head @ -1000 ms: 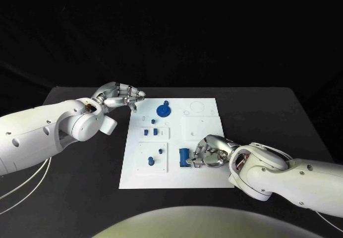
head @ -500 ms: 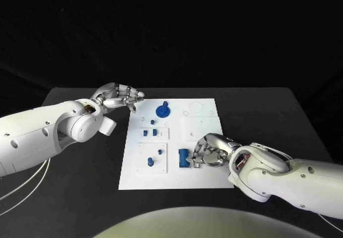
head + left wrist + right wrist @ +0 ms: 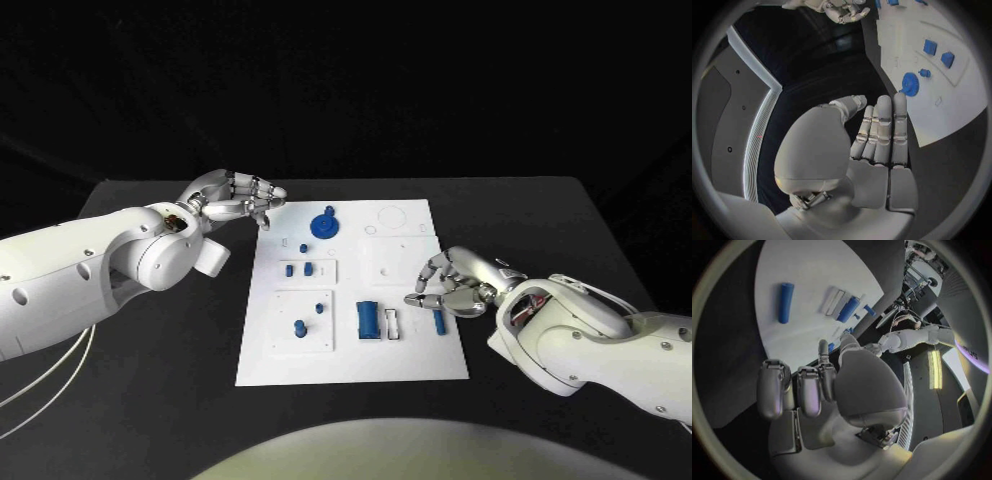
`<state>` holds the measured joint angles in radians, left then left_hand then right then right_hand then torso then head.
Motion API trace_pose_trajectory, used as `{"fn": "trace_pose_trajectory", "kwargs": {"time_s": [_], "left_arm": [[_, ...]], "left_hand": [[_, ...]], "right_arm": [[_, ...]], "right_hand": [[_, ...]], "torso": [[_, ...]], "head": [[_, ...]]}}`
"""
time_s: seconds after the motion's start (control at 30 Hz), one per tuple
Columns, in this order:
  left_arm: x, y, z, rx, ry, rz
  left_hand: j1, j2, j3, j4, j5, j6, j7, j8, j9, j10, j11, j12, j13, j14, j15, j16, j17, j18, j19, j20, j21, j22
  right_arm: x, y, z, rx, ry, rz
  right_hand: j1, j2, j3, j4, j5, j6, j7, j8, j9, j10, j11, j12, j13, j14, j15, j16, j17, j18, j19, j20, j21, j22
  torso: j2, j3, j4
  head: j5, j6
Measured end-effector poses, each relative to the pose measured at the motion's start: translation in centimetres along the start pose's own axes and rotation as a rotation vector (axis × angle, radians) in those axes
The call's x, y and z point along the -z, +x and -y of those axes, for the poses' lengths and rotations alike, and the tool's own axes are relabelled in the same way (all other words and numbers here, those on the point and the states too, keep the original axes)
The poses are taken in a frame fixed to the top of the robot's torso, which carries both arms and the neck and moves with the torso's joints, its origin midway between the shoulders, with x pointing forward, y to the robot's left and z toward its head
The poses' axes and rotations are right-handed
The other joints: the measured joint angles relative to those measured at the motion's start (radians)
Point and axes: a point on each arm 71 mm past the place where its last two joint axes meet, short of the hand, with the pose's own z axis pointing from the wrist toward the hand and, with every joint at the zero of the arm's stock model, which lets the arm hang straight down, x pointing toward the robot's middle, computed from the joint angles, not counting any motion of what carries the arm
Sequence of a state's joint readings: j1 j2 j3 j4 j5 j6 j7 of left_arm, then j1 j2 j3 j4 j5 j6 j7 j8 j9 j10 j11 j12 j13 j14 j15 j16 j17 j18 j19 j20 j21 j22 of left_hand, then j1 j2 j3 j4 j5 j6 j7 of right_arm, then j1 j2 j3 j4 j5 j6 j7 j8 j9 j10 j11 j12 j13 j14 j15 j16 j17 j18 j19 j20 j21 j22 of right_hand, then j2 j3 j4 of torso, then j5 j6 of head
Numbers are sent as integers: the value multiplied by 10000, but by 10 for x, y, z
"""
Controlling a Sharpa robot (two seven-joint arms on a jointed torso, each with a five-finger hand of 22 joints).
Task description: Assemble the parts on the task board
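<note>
The white task board (image 3: 418,360) lies in the middle of the table. My right hand (image 3: 462,285) hovers at the board's right edge, fingers spread, holding nothing. Just in front of its fingers a loose blue peg (image 3: 438,321) lies flat on the board; the right wrist view shows this blue peg (image 3: 786,302) apart from the fingers (image 3: 807,390). A thicker blue cylinder (image 3: 368,318) lies beside a white slot (image 3: 388,322). A round blue knob (image 3: 327,224) sits at the far end. My left hand (image 3: 238,200) hangs empty by the board's far left corner.
Small blue pieces (image 3: 302,268) stand in a square plate on the board's left side, and two more blue pegs (image 3: 300,326) in the plate below it. In the left wrist view the blue knob (image 3: 909,84) lies beyond my fingers (image 3: 882,130). Black table surrounds the board.
My right hand has drawn away from the thick blue cylinder, rightward and back to the board's edge, leaving a blue peg lying where it was. The left hand has barely moved.
</note>
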<state>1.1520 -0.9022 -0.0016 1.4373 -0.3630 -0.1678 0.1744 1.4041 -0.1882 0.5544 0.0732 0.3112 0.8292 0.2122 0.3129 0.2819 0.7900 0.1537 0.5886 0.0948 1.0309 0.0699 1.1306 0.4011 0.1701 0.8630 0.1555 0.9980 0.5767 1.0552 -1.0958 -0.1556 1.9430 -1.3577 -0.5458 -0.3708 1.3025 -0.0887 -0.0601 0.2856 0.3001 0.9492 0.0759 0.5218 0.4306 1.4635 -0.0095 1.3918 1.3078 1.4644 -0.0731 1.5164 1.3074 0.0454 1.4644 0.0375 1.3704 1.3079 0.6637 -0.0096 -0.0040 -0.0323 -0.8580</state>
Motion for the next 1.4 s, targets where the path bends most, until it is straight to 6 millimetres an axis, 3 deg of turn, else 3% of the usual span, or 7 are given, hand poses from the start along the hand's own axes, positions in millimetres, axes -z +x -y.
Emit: {"fn": "trace_pose_trajectory", "kwargs": {"time_s": [0.3, 0.6, 1.4], "left_arm": [[1, 0, 0, 0, 12, -5], [2, 0, 1, -2, 22, -2], [3, 0, 1, -1, 34, -9]], "left_hand": [[0, 0, 0, 0, 0, 0, 0, 0, -1, -37, -37, 0, 0, 0, 0, 0, -1, 1, 0, 0, 0, 0], [0, 0, 0, 0, 0, 0, 0, 0, 8, -37, -37, 0, 0, 0, 0, 0, -1, 0, 0, 0, 0, 1], [0, 0, 0, 0, 0, 0, 0, 0, 4, -36, -37, 0, 0, 0, 0, 0, -3, 0, 0, 0, 0, 1]], "right_arm": [[17, -13, 25, 268, 486, 371], [24, 2, 42, 593, 943, 57], [15, 25, 41, 1021, 1244, -684]], "right_hand": [[258, -77, 0, 0, 0, -42, 42, -83, 19, -52, 50, -105, 0, 20, 52, -77, 0, -1, 0, 0, -142, -1], [299, -117, 0, 0, 0, -43, 43, -83, 31, -87, 85, -159, 1, 20, 52, -77, 0, 0, 0, 0, -180, -3], [296, -115, -71, 71, 0, -7, 8, -68, 142, -123, 120, -219, 0, 21, 52, -155, -1, 0, 37, 37, -334, -6]], "torso": [[11, 7, 0], [16, 12, 8], [18, 16, 14]], "head": [[-141, 4], [-188, -18], [-161, -52]]}}
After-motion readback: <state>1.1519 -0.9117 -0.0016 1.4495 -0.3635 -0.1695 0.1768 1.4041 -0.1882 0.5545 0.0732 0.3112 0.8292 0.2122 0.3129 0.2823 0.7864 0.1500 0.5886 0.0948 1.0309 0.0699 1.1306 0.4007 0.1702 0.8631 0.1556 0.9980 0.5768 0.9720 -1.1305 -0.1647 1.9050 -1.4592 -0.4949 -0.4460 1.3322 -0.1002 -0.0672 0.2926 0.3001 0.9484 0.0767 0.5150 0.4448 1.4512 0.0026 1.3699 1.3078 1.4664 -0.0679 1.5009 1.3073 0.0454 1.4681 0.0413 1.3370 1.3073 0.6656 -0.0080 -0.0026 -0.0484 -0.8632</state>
